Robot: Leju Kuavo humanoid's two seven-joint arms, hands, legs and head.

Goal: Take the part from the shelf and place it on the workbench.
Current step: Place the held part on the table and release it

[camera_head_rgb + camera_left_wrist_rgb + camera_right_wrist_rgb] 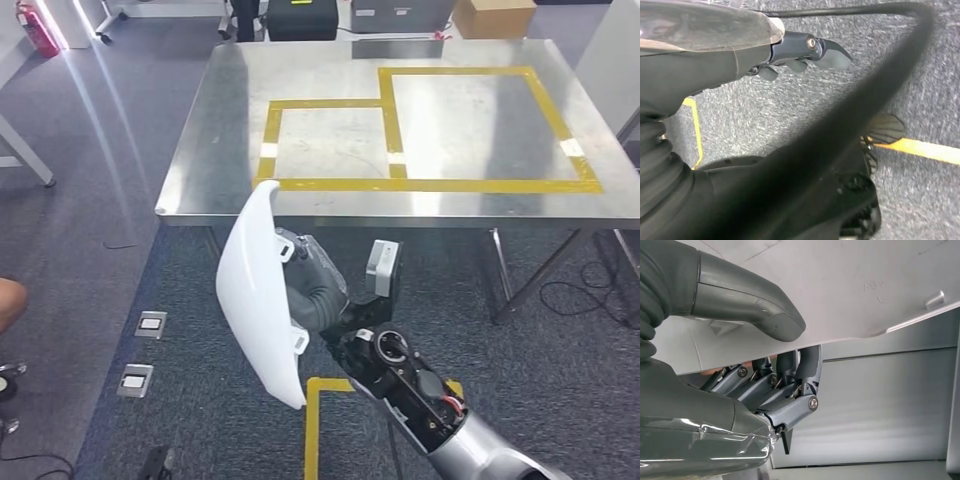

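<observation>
Below the near edge of the workbench [226, 150], over the grey carpet, the right hand [317, 295] carries the part [256, 290], a white curved shell held roughly on end. Its top tip reaches the line of the bench's near edge in the head view, but it is not yet over the steel top. In the right wrist view the thumb [753, 305] lies across the part's pale inner face [866, 285] while the fingers [791, 385] curl round its edge from the other side, so the hand is closed firmly on the shell's rim.

The left hand [806, 52] hangs over the carpet with its fingers loosely extended and nothing in them.

Judging by its thin wall and smooth moulded look, the part is probably light plastic, stiff enough to hold its shape but liable to flex under a hard squeeze. Its glossy surface looks slippery, and its length beyond the grip may make it swing or twist. A hold on the edge near the small tabs seems sensible, as here. The yellow tape rectangles [392, 130] on the bench appear to mark the place for setting it down.
</observation>
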